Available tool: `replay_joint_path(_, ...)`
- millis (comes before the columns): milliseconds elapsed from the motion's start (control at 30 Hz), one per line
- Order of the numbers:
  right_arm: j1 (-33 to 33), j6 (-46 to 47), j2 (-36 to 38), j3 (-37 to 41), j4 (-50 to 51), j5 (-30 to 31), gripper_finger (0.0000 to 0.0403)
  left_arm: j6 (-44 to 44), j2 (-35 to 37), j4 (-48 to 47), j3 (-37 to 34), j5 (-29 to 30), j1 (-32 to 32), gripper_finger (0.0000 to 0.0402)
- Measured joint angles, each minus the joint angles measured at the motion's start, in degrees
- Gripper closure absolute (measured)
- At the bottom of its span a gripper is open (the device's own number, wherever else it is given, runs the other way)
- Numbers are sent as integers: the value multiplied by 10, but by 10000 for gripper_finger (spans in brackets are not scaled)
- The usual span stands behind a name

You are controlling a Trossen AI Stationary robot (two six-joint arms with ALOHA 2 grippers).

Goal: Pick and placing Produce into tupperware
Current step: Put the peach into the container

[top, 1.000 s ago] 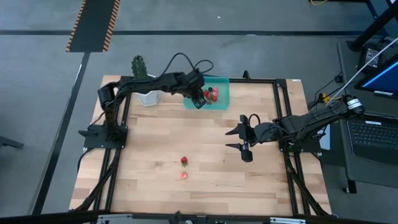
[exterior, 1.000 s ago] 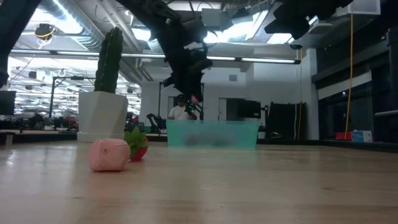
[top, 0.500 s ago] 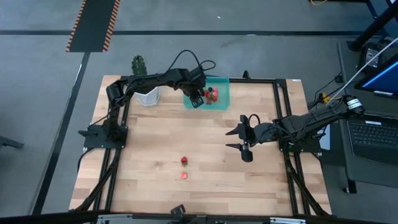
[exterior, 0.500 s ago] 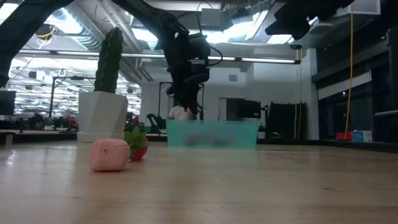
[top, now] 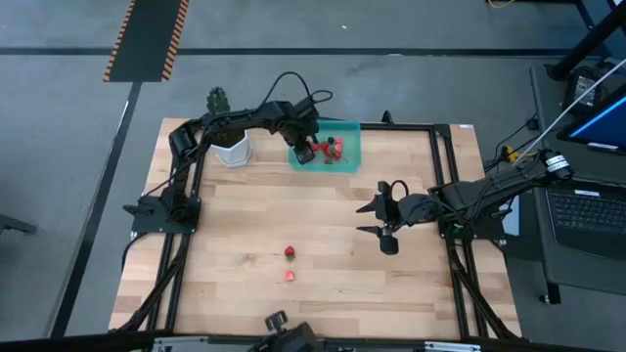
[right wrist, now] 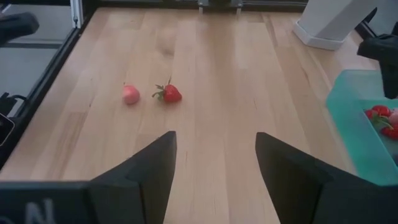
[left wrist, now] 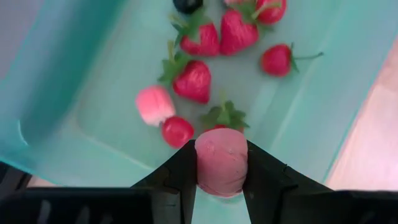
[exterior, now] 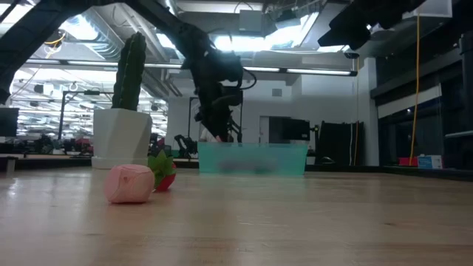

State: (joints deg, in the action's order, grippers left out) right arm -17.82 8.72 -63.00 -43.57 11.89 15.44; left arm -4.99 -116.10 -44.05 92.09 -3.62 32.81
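The teal tupperware [top: 351, 154] sits at the table's far side, also visible in the low view [exterior: 253, 158]. In the left wrist view it holds several red strawberries [left wrist: 194, 79], a pale pink piece [left wrist: 153, 104] and a dark berry [left wrist: 186, 5]. My left gripper [top: 305, 152] hovers over its left part, shut on a pink piece [left wrist: 222, 168]. A red strawberry [top: 290, 252] and a pink piece [top: 290, 276] lie on the table's near middle. My right gripper [top: 365, 219] waits open at the right, above the table. My left gripper pinches the pink piece [left wrist: 222, 163] by its two sides between both fingers [left wrist: 184, 169], coming from above and pointing down. The piece is lifted clear, above the tupperware's floor [left wrist: 118, 143] and the berries lying there.
A tall green cactus in a white pot [top: 229, 145] stands just left of the tupperware, close to my left arm. Black frame rails [top: 445, 176] run along the table's sides. Bare wood lies between the two loose pieces and my right gripper [right wrist: 214, 163].
My left gripper, still shut on the pink piece, has moved slightly toward the table's left and down over the tupperware. The loose strawberry and pink piece on the table have stayed put.
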Motion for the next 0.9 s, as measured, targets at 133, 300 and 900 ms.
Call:
replay_joint_path(133,0,0,0,0,1,0,181,-3,-10,-6,0,17,4,301)
replay_joint_path(300,0,-1,0,0,4,0,181,-16,-34,-10,0,25,4,301)
replay_joint_path(900,0,-2,-2,0,6,0,181,-27,-54,5,0,32,0,275)
